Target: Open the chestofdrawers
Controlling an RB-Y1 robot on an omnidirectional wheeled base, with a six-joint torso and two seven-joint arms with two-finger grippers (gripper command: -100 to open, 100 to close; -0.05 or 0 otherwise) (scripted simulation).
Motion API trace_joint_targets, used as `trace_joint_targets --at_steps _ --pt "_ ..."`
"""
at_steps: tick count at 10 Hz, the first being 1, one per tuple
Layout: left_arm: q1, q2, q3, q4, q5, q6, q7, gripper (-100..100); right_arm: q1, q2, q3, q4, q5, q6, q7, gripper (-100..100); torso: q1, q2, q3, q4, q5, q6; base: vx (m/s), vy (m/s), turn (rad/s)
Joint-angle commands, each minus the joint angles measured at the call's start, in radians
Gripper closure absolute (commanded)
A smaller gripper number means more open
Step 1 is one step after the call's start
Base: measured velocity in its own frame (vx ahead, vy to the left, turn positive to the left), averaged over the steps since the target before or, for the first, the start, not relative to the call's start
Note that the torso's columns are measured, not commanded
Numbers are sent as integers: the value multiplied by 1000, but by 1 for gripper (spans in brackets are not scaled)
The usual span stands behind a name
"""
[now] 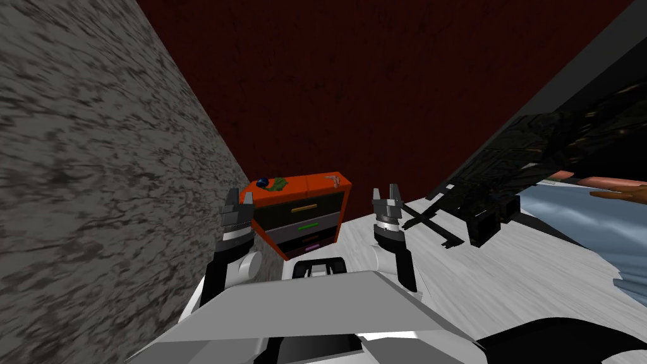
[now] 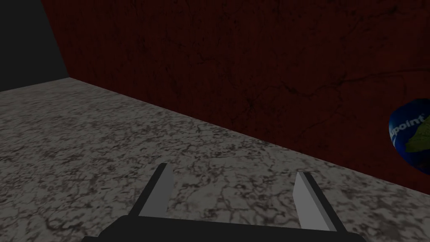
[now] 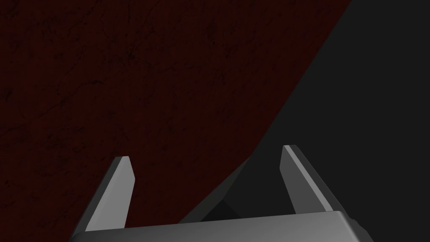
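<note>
An orange chest of drawers (image 1: 316,184) stands ahead against the dark red wall, beside the grey speckled wall. Its front shows dark and grey drawers, one with a yellow handle (image 1: 304,208), one with a green handle (image 1: 308,225) and a lower purple one. All drawers look closed. On its top lie a blue ball (image 1: 263,183) with a green thing and a small grey item (image 1: 332,180). My left gripper (image 1: 237,197) is raised near the chest's left edge, open; the blue ball (image 2: 409,134) sits off to one side of it. My right gripper (image 1: 386,191) is raised to the chest's right, open and empty.
A grey speckled wall (image 1: 95,177) runs close along my left. To the right a black frame-like piece of furniture (image 1: 505,183) juts over the pale floor (image 1: 480,278), with a light blue surface (image 1: 581,221) beyond it.
</note>
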Motion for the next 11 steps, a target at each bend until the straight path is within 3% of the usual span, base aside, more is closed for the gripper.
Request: trace_joint_targets --at_steps 1,2,3,5,11 --pt "0 0 0 0 0 0 0 0 0 0 0 0 0 0 0 0 0 74 -148 74 0 0 0 0 0" --pt "0 0 0 0 0 0 0 0 0 0 0 0 0 0 0 0 0 148 -295 148 0 0 0 0 0" --pt "-3 30 0 20 -1 -6 0 -100 0 0 0 0 0 0 0 0 0 221 -443 221 0 0 8 -7 3" --pt "-9 74 0 66 -4 -20 -1 -100 0 0 0 0 0 0 0 0 0 264 -531 264 0 0 5 -19 5" --pt "-30 136 -1 216 -15 -65 -2 -100 0 0 0 1 0 0 0 0 1 265 -539 266 1 1 7 -26 7"
